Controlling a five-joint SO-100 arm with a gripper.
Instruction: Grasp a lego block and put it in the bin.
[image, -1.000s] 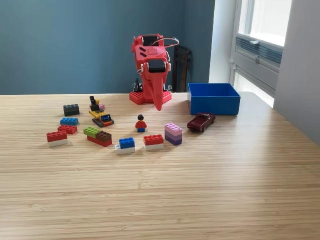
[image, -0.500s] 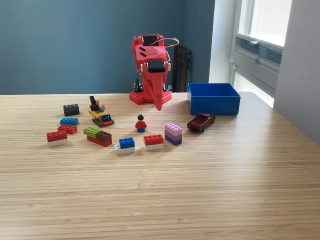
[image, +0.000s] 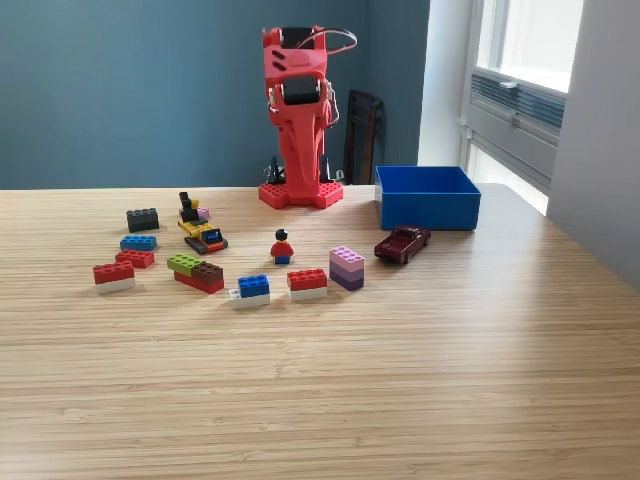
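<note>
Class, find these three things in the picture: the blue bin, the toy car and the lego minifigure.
blue bin (image: 428, 212), exterior view, front wall.
toy car (image: 402, 243), exterior view, dark red roof.
lego minifigure (image: 282, 248), exterior view, red torso.

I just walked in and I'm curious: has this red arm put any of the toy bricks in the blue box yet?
Nothing looks done: the bricks, such as the red-and-white one and the blue-and-white one, lie on the table. No brick shows in the blue bin, though its floor is hidden. The arm stands over its base, near no brick; its gripper can't be made out. Grasping and dropping remain.
</note>
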